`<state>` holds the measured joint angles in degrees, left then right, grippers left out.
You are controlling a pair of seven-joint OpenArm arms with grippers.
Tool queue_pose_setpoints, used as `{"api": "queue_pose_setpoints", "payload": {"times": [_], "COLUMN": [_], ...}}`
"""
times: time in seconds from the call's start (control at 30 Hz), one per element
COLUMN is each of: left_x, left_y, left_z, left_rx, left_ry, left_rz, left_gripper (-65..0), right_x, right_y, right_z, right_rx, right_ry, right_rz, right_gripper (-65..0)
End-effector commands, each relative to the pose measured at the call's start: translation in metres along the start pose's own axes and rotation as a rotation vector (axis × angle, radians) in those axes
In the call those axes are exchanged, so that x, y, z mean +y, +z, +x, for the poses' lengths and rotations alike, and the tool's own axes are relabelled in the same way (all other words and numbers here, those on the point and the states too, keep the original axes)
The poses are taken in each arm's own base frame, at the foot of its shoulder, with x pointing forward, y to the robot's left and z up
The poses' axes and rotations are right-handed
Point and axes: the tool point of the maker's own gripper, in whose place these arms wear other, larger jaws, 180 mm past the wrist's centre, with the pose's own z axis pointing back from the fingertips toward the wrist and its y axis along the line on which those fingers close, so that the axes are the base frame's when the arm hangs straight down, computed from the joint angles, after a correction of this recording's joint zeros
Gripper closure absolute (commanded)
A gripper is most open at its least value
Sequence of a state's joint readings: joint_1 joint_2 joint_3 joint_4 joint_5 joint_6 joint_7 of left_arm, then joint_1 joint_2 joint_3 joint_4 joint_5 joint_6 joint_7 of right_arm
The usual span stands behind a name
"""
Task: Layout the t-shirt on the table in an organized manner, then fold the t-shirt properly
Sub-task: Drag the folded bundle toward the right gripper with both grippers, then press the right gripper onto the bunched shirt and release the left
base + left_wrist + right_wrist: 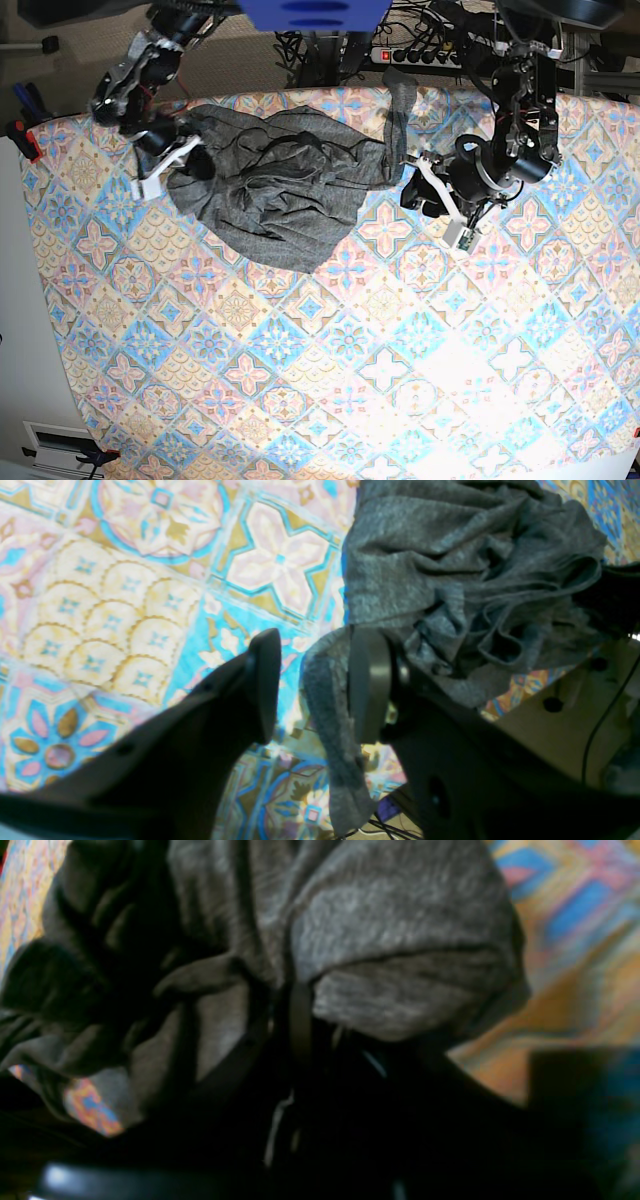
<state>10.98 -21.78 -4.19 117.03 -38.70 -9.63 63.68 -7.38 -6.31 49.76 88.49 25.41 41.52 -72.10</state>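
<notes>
T-shirt (275, 195) bunched at table (330, 380) 11 o'clock. Right gripper (292, 1012) pinches its edge; left gripper (312, 685) jaws apart in the air beside the shirt, prob. for spreading.

Base view: evenly bright and sharp, with a washed-out glare patch on the counter (440, 370) toward the lower right; shadows are soft and short. Left wrist view: well lit, saturated, slightly soft, with bending at the edges; the dark fingers (262, 685) are underexposed. Right wrist view: dim and heavily blurred; the t-shirt (380, 940) weave is smeared, the lower half nearly black.
</notes>
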Motion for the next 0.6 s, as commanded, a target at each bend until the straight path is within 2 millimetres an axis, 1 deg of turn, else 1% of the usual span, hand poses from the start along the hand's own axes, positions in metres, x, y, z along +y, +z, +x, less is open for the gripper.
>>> {"api": "queue_pose_setpoints", "payload": {"times": [0.0,0.13,0.2,0.23,0.3,0.37,0.4,0.43,0.47,0.57], "left_x": [0.000,0.000,0.000,0.000,0.000,0.001,0.001,0.001,0.001,0.005], "left_y": [0.004,0.004,0.003,0.003,0.003,0.004,0.004,0.004,0.004,0.003], "left_z": [0.011,0.011,0.012,0.012,0.011,0.011,0.011,0.011,0.011,0.011], "left_rx": [-0.036,-0.036,-0.038,-0.038,-0.037,-0.036,-0.036,-0.035,-0.035,-0.033], "left_ry": [-0.014,-0.012,-0.012,-0.012,-0.011,-0.013,-0.013,-0.014,-0.014,-0.023], "left_rz": [0.000,0.001,0.000,0.000,0.000,0.002,0.002,0.003,0.003,0.028], "left_gripper": [-21.4,-21.4,-21.4,-21.4,-21.4,-21.4,-21.4,-21.4,-21.4,-21.4], "right_x": [-0.039,-0.066,-0.081,-0.088,-0.098,-0.114,-0.119,-0.122,-0.124,-0.130], "right_y": [0.012,0.021,0.027,0.030,0.030,0.035,0.038,0.040,0.043,0.054], "right_z": [-0.002,0.046,0.065,0.071,0.079,0.087,0.096,0.105,0.109,0.113], "right_rx": [0.117,0.073,0.044,0.035,0.028,0.035,0.031,0.025,0.022,0.035], "right_ry": [0.042,0.042,0.032,0.023,-0.004,-0.010,-0.006,0.002,0.008,0.040], "right_rz": [-0.150,-0.189,-0.209,-0.215,-0.214,-0.233,-0.242,-0.249,-0.258,-0.311], "right_gripper": [0.0,0.0,0.0,0.0,0.0,0.0,0.0,0.0,0.0,0.0]}}
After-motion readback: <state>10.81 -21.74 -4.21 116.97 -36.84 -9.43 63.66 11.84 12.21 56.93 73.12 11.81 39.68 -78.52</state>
